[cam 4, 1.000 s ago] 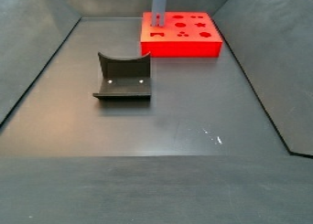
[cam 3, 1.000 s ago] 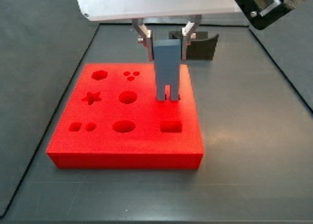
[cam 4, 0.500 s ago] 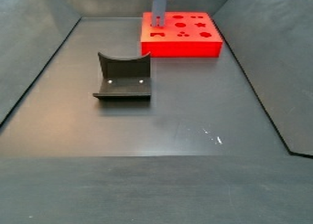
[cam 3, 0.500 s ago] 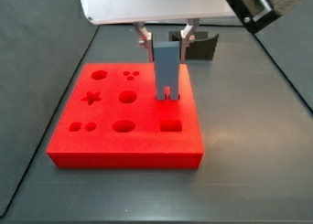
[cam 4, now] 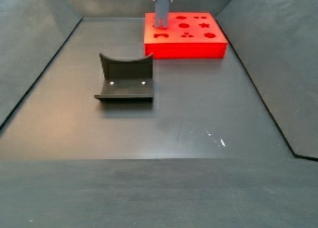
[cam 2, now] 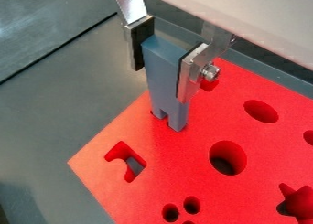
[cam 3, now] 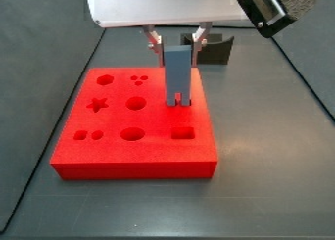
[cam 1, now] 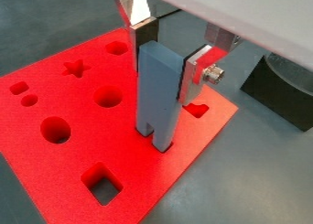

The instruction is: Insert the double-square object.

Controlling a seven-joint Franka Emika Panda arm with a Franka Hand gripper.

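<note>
Gripper (cam 1: 167, 52), fingers (cam 1: 199, 65) clamping the upright bar (cam 1: 156, 95), hardly shifting since a second ago, is pressing its prongs into the red board (cam 1: 73, 154); insertion not yet seated.

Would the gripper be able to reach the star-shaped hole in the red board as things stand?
Probably not without first letting go: the gripper is shut on the double-square object, which stands upright with its prongs at the red board. The star-shaped hole itself lies uncovered across the board, with nothing above it.
</note>
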